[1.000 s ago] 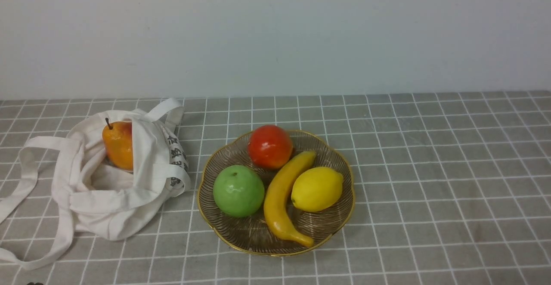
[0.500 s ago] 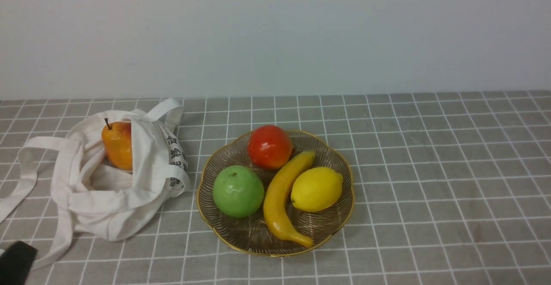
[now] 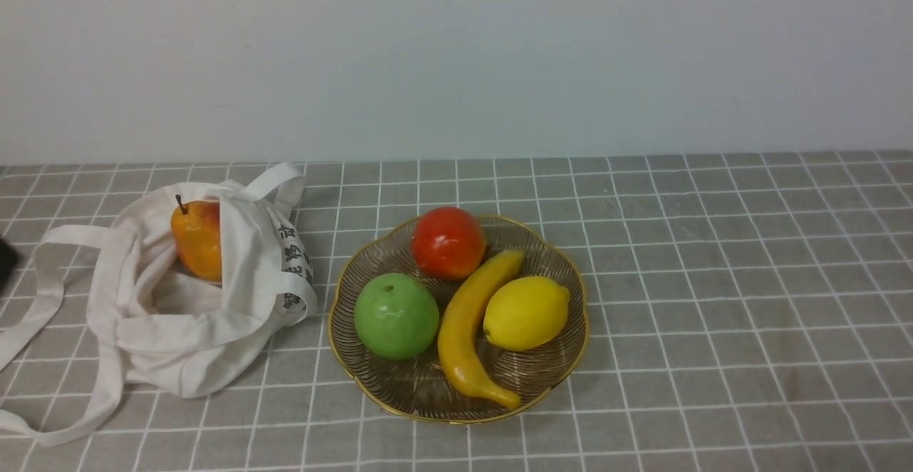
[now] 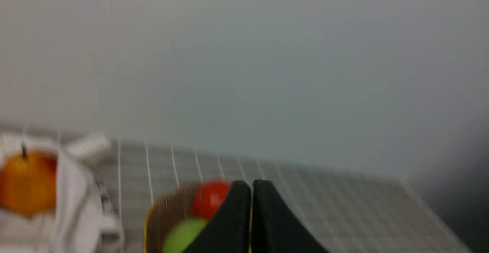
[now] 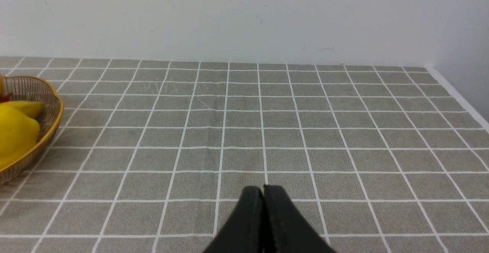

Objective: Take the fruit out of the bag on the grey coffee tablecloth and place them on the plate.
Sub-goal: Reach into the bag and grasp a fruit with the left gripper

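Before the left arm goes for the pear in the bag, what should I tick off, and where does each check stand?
1. Pear exposed in the bag mouth: ok, stem and top show.
2. Cloth off the pear: not ok, a fold covers its plate-facing side.
3. Left claw open: not ok, jaws shut.
4. Right claw out of the way: ok, shut above the tablecloth, apart from the plate.
5. Room on the plate: cannot tell; red fruit, green apple, banana and lemon fill most of it.
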